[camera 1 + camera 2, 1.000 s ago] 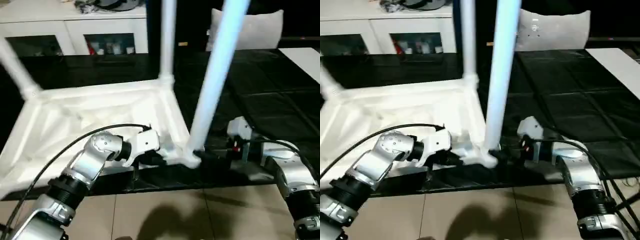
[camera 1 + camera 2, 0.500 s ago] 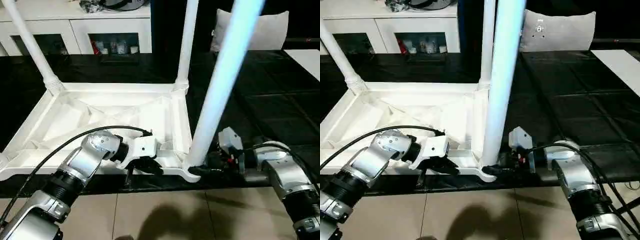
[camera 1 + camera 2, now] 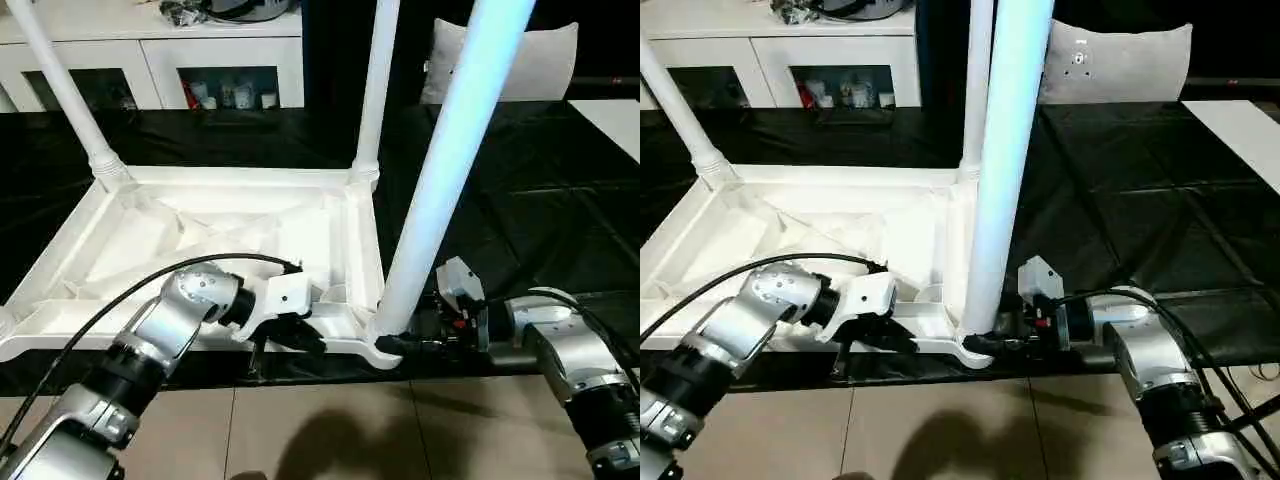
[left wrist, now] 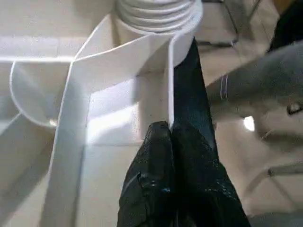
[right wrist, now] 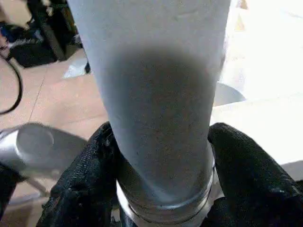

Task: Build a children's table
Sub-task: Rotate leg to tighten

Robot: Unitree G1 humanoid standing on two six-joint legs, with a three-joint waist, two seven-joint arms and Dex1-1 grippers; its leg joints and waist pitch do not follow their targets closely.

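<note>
Now the right gripper (image 5: 161, 189) clasps the near-right leg (image 3: 440, 170) at its socket while the left gripper (image 3: 300, 338), closed, pinches the upturned tabletop (image 3: 200, 225) rim; next, seating it firmly.

tabletop (image 3: 240, 215): I see white moulded plastic, smooth, slight sheen
legs (image 3: 440, 170): same smooth white plastic tubes
forearms (image 3: 165, 325): brushed silver metal
tool fingers (image 5: 80, 189): matt black, finely rough
mat (image 3: 520, 210): glossy black sheet
floor (image 3: 330, 430): smooth beige tiles
</note>
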